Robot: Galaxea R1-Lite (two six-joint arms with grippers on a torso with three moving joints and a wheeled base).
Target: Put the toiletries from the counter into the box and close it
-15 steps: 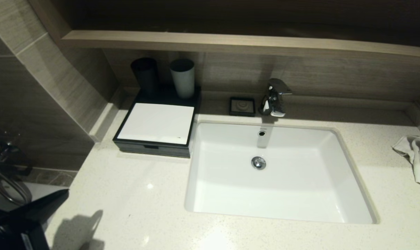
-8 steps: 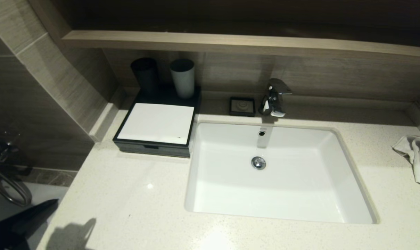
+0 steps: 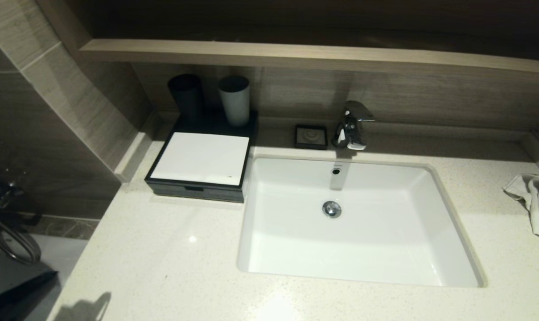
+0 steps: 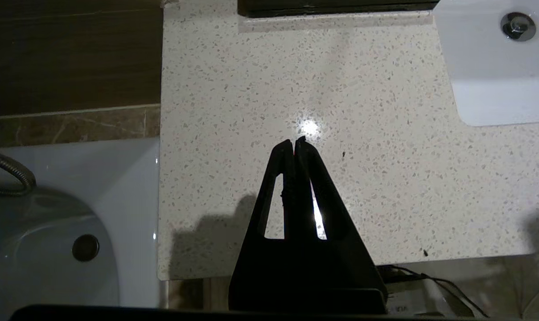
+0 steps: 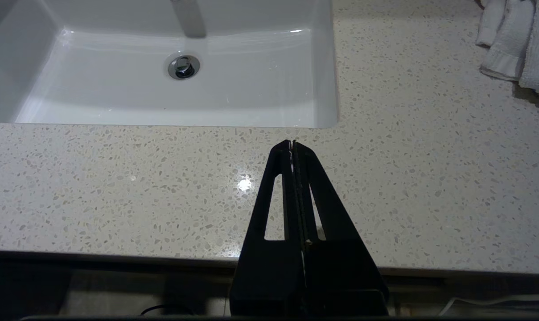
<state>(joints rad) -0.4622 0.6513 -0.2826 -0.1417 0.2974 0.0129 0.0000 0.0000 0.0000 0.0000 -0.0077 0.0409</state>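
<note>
The black box (image 3: 201, 160) with its white top panel stands at the counter's back left, its notched drawer front pushed in flush. No toiletry packets show anywhere on the cream speckled counter (image 3: 162, 249). My left gripper (image 4: 294, 143) is shut and empty, held over the counter's front left part; the box's front edge (image 4: 336, 8) lies far ahead of it. In the head view only a dark part of the left arm (image 3: 15, 287) shows at the lower left. My right gripper (image 5: 291, 144) is shut and empty over the counter's front edge, before the sink; it is out of the head view.
The white sink basin (image 3: 358, 223) fills the counter's middle, with a chrome faucet (image 3: 351, 125) behind it. A dark cup (image 3: 187, 96) and a grey cup (image 3: 234, 100) stand on the back part of the box. A small black dish (image 3: 311, 136) sits by the faucet. A white towel (image 3: 536, 205) lies at the right.
My left arm has moved a little sideways, so that less of it shows in the head view, and its shadow on the counter has shrunk. Nothing else has moved.
</note>
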